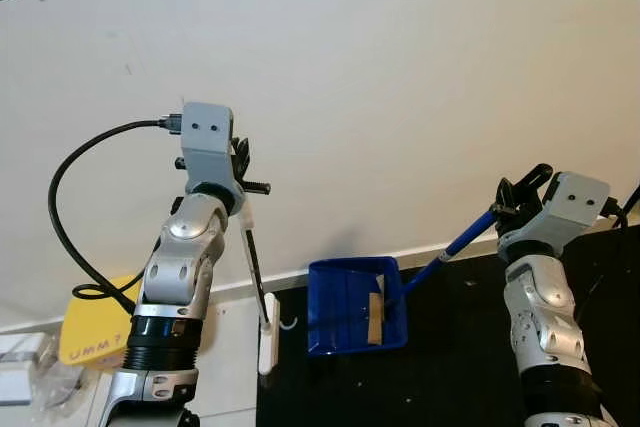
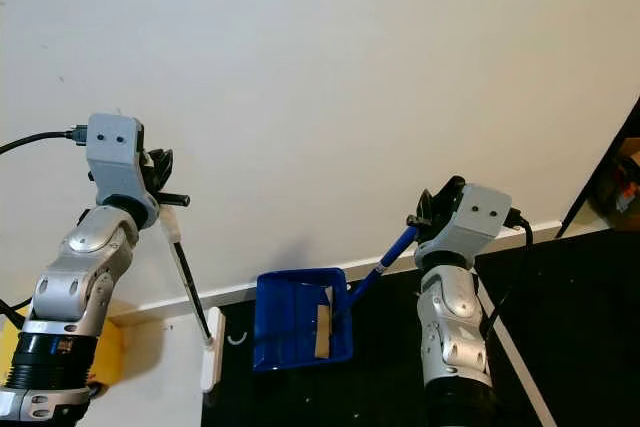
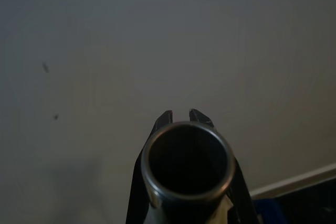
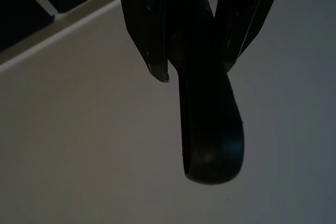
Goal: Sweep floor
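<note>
The left pincer (image 1: 240, 162) pinches the top of a thin broom handle (image 1: 252, 257), whose white head (image 1: 267, 339) rests on the floor at about six o'clock from it, against the baseboard (image 2: 180, 299). The right pincer (image 1: 520, 192) is pressed around the end of the blue dustpan handle (image 1: 455, 247). The blue dustpan (image 1: 355, 305) lies on the dark floor (image 1: 450, 367) at roughly eight o'clock from that pincer, just under the white wall (image 1: 380, 77). A tan scrap (image 1: 376, 319) sits inside the pan, so some sweeping looks done; I judge the job is mid-way, with tools in hand and more floor to cover. A yellow object (image 1: 95, 332) at the far left is cut off and unclear. The wrist views are dim: one shows the handle's hollow end (image 3: 188, 158), the other the dustpan grip (image 4: 207, 103).
</note>
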### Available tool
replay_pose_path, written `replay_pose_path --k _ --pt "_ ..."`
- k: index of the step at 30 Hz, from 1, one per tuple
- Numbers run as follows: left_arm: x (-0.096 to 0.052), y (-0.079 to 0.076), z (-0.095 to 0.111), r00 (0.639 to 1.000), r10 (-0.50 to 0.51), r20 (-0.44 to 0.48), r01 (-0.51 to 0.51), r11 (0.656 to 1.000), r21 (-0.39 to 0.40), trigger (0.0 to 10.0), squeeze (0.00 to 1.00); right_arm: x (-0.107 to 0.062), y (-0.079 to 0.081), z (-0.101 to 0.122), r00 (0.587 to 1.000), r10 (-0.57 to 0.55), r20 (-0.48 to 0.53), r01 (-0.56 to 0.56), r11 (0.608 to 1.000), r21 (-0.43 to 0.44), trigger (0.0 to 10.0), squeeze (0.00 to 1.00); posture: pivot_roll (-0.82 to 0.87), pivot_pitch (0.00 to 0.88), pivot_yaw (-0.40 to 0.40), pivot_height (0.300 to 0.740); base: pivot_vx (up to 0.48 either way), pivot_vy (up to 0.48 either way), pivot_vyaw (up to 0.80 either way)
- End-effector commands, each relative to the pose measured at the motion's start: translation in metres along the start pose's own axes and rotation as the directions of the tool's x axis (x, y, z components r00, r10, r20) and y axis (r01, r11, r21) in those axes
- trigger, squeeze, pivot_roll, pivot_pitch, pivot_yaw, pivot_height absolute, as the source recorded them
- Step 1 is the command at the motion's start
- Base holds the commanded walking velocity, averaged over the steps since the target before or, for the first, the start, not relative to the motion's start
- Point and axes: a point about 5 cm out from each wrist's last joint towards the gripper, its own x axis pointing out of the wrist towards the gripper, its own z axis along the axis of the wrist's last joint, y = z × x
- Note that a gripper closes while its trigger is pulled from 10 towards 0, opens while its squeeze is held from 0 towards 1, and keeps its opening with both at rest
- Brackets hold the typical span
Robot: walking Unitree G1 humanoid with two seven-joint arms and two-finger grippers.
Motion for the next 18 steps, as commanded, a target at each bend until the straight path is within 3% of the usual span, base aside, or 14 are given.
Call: replay_pose_path --k 1,15,18 --pt "-0.0006 0.0044 0.0048 0.999 0.021 0.034 -0.021 1.000 0.003 10.0 0.00 0.0021 0.0106 0.0053 0.999 0.033 0.042 -0.034 0.999 0.025 10.0 0.00 0.02 0.071 0.160 0.740 0.480 0.000 0.00" --pt "-0.0013 0.0052 0.0043 0.999 0.031 0.032 -0.031 1.000 -0.004 10.0 0.00 0.0034 0.0118 0.0049 0.998 0.042 0.040 -0.043 0.999 0.025 10.0 0.00 0.03 0.072 0.156 0.740 0.480 0.000 0.00" --pt "-0.0021 0.0064 0.0025 0.999 0.043 0.017 -0.043 0.999 -0.003 10.0 0.00 0.0030 0.0122 0.0048 0.998 0.044 0.040 -0.045 0.999 0.023 10.0 0.00 0.03 0.074 0.155 0.740 0.250 0.000 0.00"
